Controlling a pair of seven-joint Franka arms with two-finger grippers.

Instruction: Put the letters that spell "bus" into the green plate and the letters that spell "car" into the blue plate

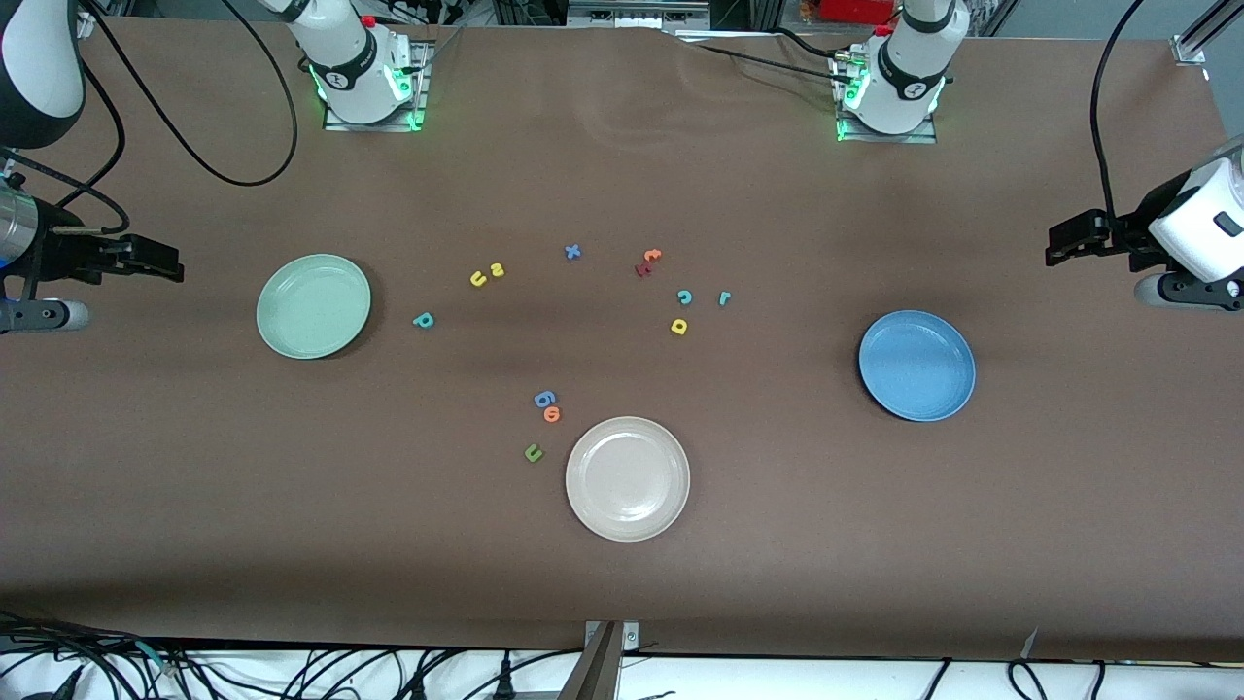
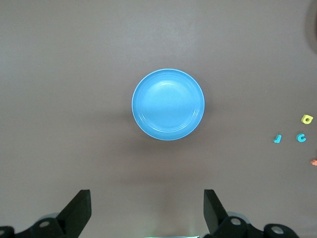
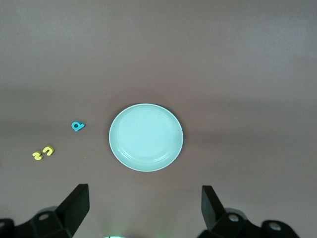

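Observation:
The green plate lies empty toward the right arm's end. Beside it are the teal b, yellow u and yellow s. The blue plate lies empty toward the left arm's end. Between the plates lie the teal c, teal r and yellow a. My right gripper hangs open and empty over the table's end past the green plate. My left gripper hangs open and empty past the blue plate.
A beige plate sits nearest the front camera. Next to it lie a blue g, an orange o and a green u. A blue x and an orange and red pair lie toward the arms' bases.

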